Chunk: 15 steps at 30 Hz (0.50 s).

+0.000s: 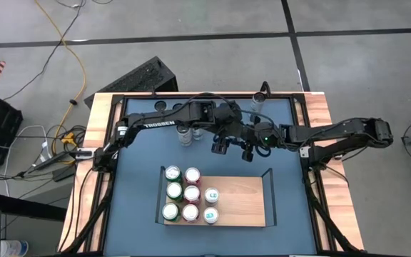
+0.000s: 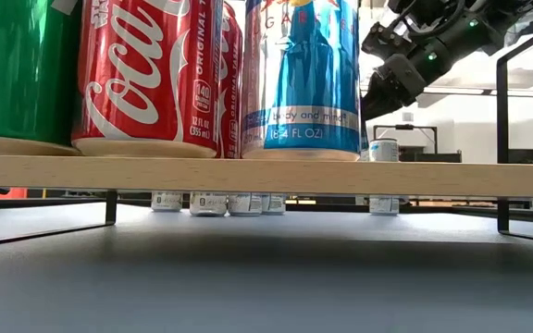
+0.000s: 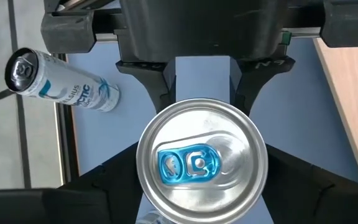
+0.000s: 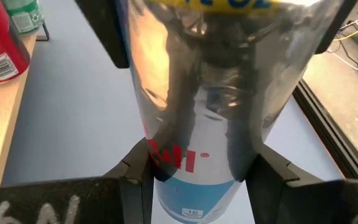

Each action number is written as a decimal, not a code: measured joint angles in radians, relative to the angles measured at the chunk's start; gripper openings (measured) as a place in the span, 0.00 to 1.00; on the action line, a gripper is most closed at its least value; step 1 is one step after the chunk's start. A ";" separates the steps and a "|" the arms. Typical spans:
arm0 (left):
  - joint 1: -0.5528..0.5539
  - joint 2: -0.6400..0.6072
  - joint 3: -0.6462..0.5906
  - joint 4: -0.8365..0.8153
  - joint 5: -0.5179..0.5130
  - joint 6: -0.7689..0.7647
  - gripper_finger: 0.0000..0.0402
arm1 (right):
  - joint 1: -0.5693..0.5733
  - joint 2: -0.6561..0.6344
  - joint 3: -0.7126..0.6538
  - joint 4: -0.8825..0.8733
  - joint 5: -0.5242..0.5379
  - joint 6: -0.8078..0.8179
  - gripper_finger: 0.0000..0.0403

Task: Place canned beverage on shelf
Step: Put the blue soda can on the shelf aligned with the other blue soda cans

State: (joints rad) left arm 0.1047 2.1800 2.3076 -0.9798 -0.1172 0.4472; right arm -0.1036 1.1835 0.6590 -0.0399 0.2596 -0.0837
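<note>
1. Gripping a slim can (image 3: pixel 201 165) from both sides, the left tool (image 1: pixel 220 146) was seen behind the shelf (image 1: pixel 237 196).
2. That can (image 4: pixel 210 93) was also clamped by the right tool (image 1: pixel 248 153), above the tabletop (image 1: pixel 138 185).

Blue tabletop (image 1: pixel 141 193) carries light-wood shelf (image 1: pixel 241 200); eight upright cans (image 1: pixel 190 194) crowd shelf's left end. More cans (image 1: pixel 185 134) stand on table behind.
</note>
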 joint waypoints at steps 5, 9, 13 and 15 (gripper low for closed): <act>0.000 0.000 0.010 -0.004 0.032 0.002 0.57 | 0.000 -0.002 0.001 -0.002 0.000 -0.003 0.43; 0.000 0.000 0.010 -0.004 0.038 -0.003 0.57 | 0.000 -0.002 0.001 -0.004 -0.001 -0.003 0.44; 0.000 -0.001 0.010 -0.007 0.045 -0.013 0.58 | -0.002 -0.002 0.001 -0.007 -0.030 0.001 0.53; -0.001 -0.003 0.010 -0.010 0.047 -0.018 0.58 | -0.003 -0.001 0.001 -0.004 -0.041 0.009 0.60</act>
State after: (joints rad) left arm 0.1040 2.1767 2.3180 -0.9896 -0.0706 0.4291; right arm -0.1070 1.1822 0.6601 -0.0435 0.2191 -0.0747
